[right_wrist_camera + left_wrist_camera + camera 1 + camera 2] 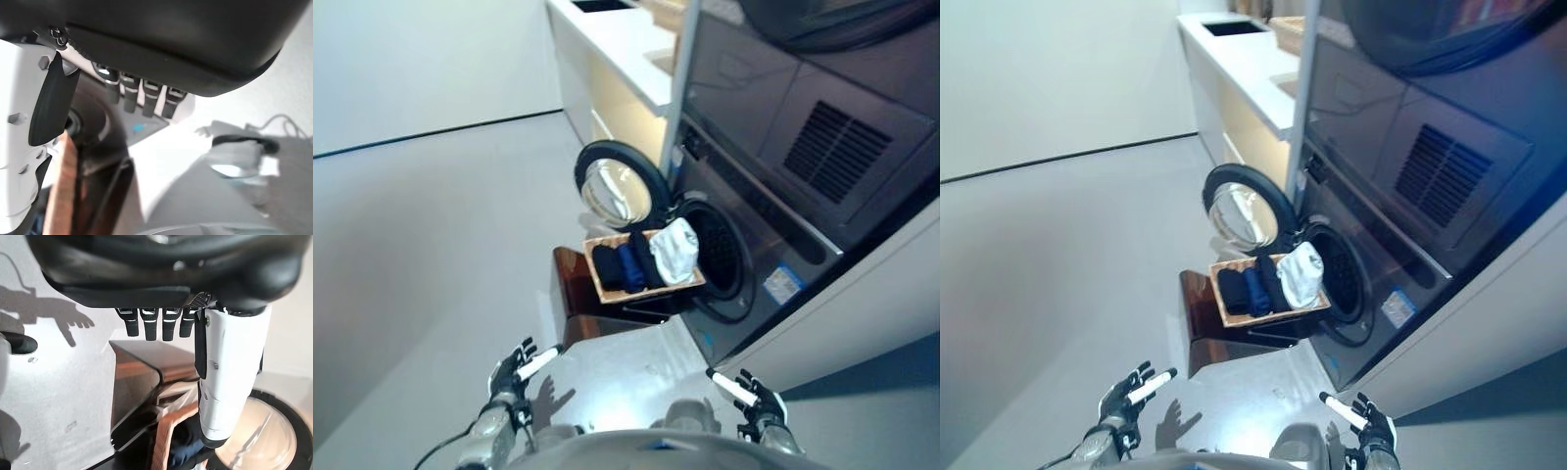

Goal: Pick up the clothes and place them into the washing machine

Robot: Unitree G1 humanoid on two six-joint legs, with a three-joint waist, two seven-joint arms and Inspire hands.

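Note:
A wicker basket (603,286) stands on a dark brown stool (576,294) in front of the washing machine (773,206). Dark blue and black clothes (625,266) and a white garment (674,250) lie in it. The machine's round door (615,186) hangs open to the left, showing the dark drum (717,253). My left hand (512,372) hovers open well above the floor, well short of the stool. My right hand (756,399) is open too, by the machine's front corner. Both hold nothing. The left wrist view shows the stool (142,367) and the basket's edge (164,435) past straight fingers.
A white counter (617,44) with cabinets runs along the wall behind the machine. A second appliance with a vent grille (837,147) sits stacked above the washer. Pale grey floor (431,245) spreads to the left.

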